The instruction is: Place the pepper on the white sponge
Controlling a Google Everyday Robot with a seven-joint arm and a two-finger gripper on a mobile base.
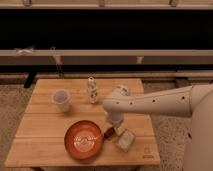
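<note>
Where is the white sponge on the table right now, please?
The white sponge lies near the table's front right edge, just right of the orange-red bowl, with the gripper directly above-left of it beside the pepper.

- Warm, dim indoor light from above; table (45, 145) wood evenly lit, no hard glare.
- Background behind the table nearly black, detail lost.
- Soft shadows under the arm (150, 102) and bowl (83, 140).
- Whole frame soft and blocky; edges smeared.
- Gripper (116, 131) low by the bowl, blurred into the pepper (108, 132) and sponge (125, 140).
</note>
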